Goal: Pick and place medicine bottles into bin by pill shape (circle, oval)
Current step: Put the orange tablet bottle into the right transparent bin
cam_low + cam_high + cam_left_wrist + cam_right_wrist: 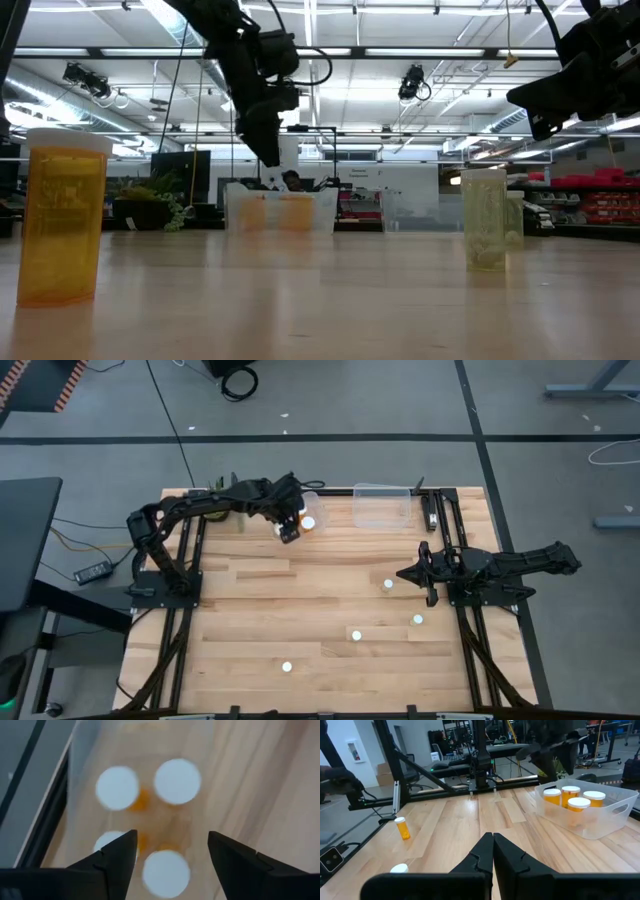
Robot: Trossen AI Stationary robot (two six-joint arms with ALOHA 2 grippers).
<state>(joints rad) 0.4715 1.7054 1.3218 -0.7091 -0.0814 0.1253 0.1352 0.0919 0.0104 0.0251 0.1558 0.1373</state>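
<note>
The left gripper, fingers spread and empty, hangs over the left clear bin at the table's far edge, where four medicine bottles stand. Four more bottles dot the near table. At right, the right gripper waits, fingers pressed together.

Medicine bottles: orange or pale yellow-green, white-capped, upright. Four stand clustered inside the left clear bin. Four more stand scattered on bare wood well apart from that bin, toward the table's near edge.
</note>
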